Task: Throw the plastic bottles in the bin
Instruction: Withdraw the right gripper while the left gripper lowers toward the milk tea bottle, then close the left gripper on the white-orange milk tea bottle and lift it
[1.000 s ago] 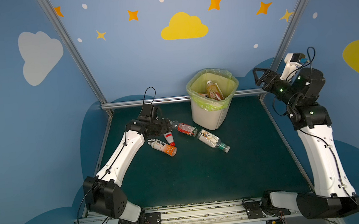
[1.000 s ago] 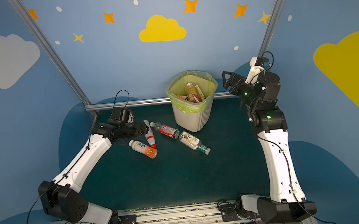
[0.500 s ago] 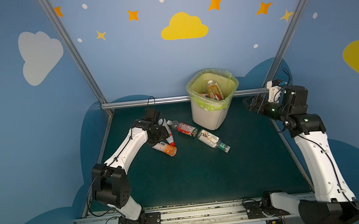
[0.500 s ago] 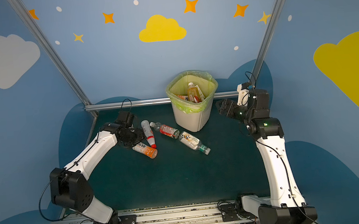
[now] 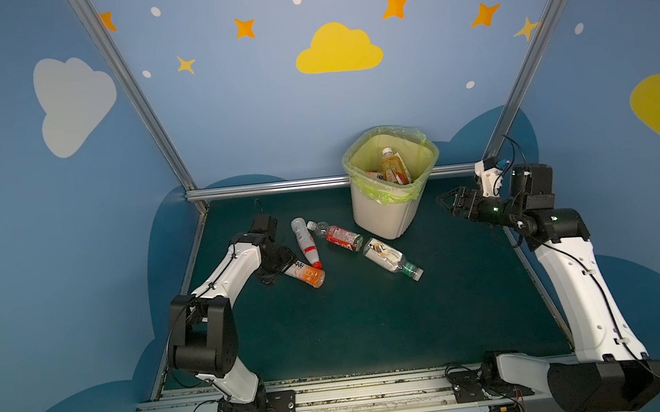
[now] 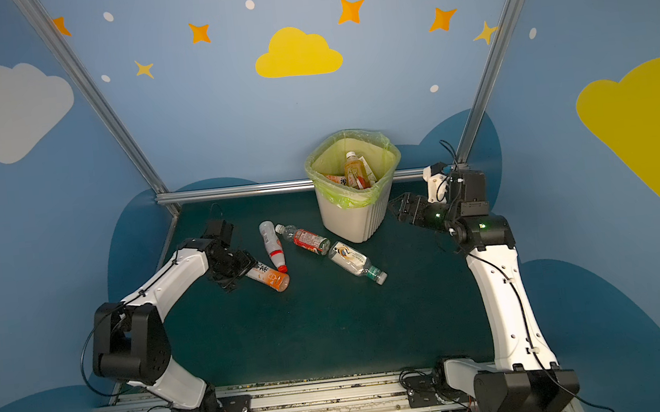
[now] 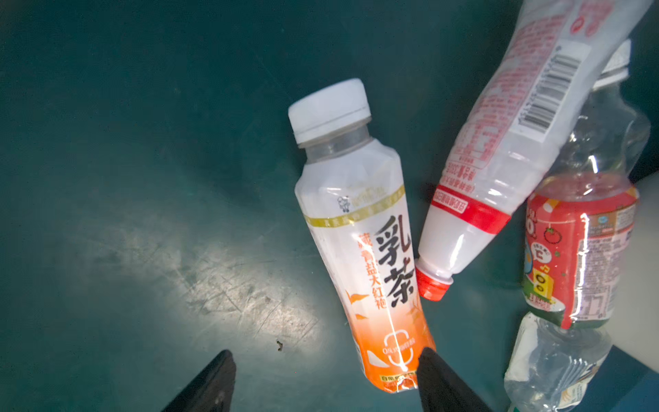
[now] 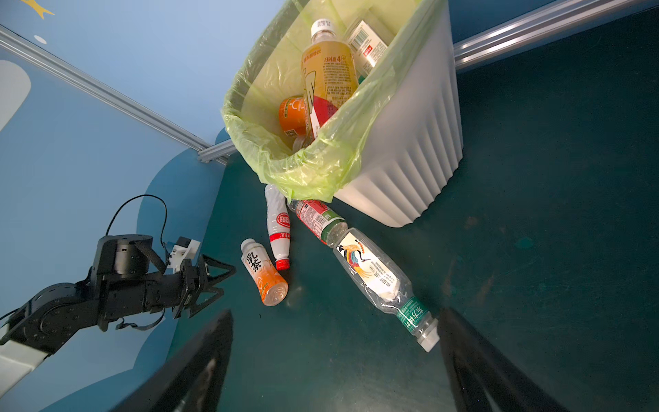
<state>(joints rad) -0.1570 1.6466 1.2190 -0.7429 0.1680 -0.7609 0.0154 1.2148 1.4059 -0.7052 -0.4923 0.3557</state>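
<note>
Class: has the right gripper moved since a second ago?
Yes. Against the bin, the right gripper has dropped from rim height to beside its wall, coming closer.

Blue walls (image 5: 269, 117) with clouds (image 5: 338, 49) and stars (image 5: 245, 28) surround a dark teal floor (image 5: 354, 330) and aluminium rails (image 5: 268, 187).

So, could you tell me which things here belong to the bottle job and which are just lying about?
Job: orange bottle, red-capped bottle, red-labelled bottle, green-necked bottle, bin, binned bottles.
Not job: metal rail, painted cloud.
</note>
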